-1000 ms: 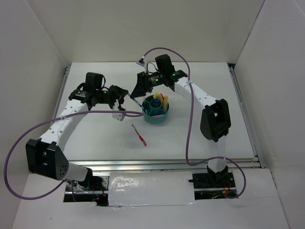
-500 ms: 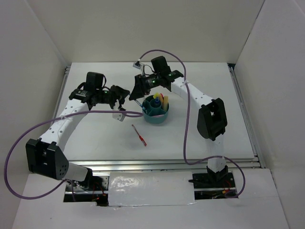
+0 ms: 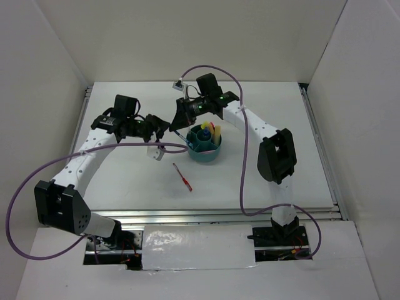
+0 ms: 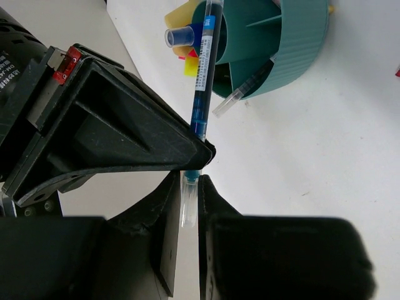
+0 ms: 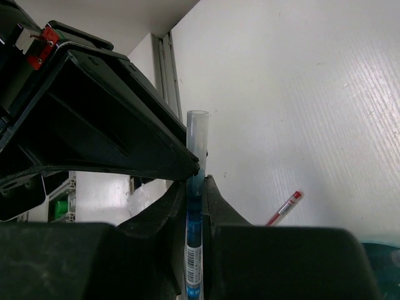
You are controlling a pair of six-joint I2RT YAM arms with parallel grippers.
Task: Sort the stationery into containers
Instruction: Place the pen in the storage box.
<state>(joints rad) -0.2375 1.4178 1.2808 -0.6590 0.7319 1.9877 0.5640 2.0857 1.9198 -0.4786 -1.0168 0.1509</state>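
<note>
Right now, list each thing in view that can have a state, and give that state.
blue pen: lifted off the table, pinched by both arms.
left fingers: shut on the blue pen.
right fingers: shut on the blue pen.
red pen: lying flat on the table, untouched.
teal organiser: upright, partly filled.
yellow marker: standing in the teal organiser.

We see round teal plastic organiser bowl [image 3: 205, 152] at centre of white table [image 3: 125, 181]; stubby yellow marker [image 3: 217, 132] inside; thin blue pen [image 4: 203, 75] at left rim; thin red pen [image 3: 182, 177] toward near edge.
</note>
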